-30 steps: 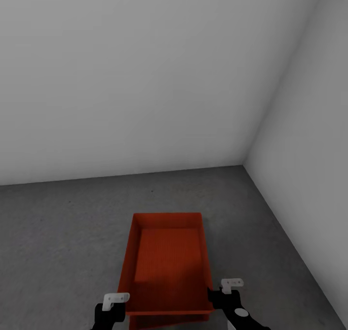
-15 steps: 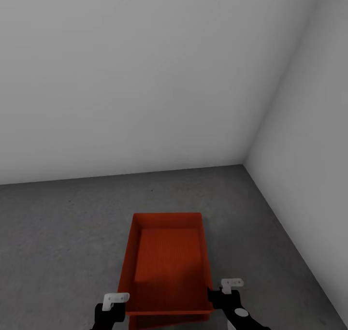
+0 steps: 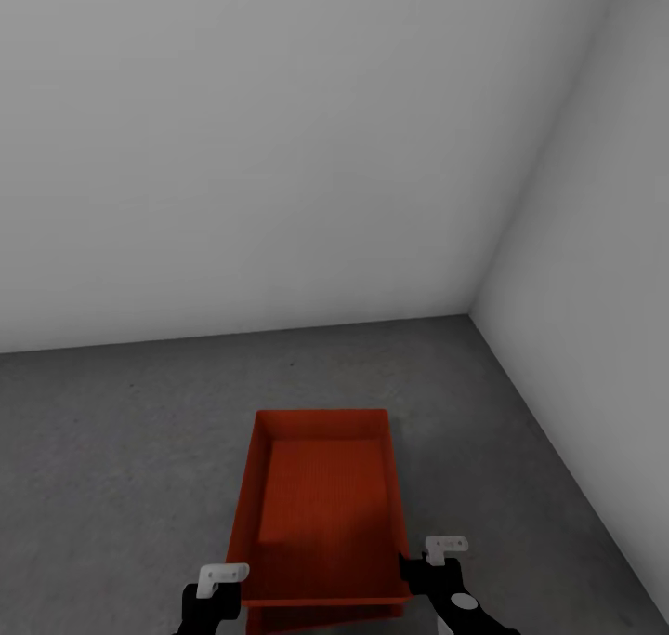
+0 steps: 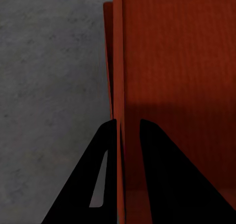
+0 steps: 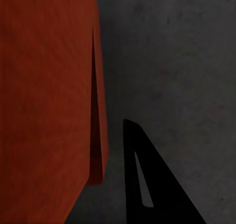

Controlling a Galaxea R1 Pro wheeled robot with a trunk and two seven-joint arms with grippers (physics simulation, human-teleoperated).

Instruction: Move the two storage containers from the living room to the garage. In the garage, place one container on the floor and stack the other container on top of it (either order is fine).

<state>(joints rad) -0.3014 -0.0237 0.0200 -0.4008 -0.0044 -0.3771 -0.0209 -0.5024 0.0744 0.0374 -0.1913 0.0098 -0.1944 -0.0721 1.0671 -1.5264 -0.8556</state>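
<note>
Containers numbered two, both orange-red rectangular open-top plastic bins. The upper container [image 3: 323, 505] was askew over the lower container [image 3: 325, 616], of which only a strip showed under the upper one's near edge. The lower one stood on the dark grey rough concrete floor [image 3: 121, 449]. Beyond the upper container's far end rose two plain pale grey walls [image 3: 260, 152], meeting in a corner off to the right of that end. The upper container's bottom was finely ribbed and its near half lay in shadow.

Grippers also numbered two, black with white brackets. The left gripper [image 3: 221, 587] stood at the upper container's near left corner, the right gripper [image 3: 437, 565] at its near right corner.

In the left wrist view the left gripper [image 4: 128, 122] straddled the upper container's thin left wall [image 4: 118, 62], with one black finger [image 4: 101, 175] outside over the floor and the other over the ribbed bottom. The outer finger lay against the wall, while a sliver of orange showed beside the inner one, so whether the jaws pinched the wall could not be told. The lower container's wall [image 4: 107, 62] showed just outside the upper one's.

In the right wrist view one black finger [image 5: 145, 184] stood outside the upper container's right wall [image 5: 49, 86], apart from it, with floor between them. Whether that gripper was spread or closed could not be told.
</note>
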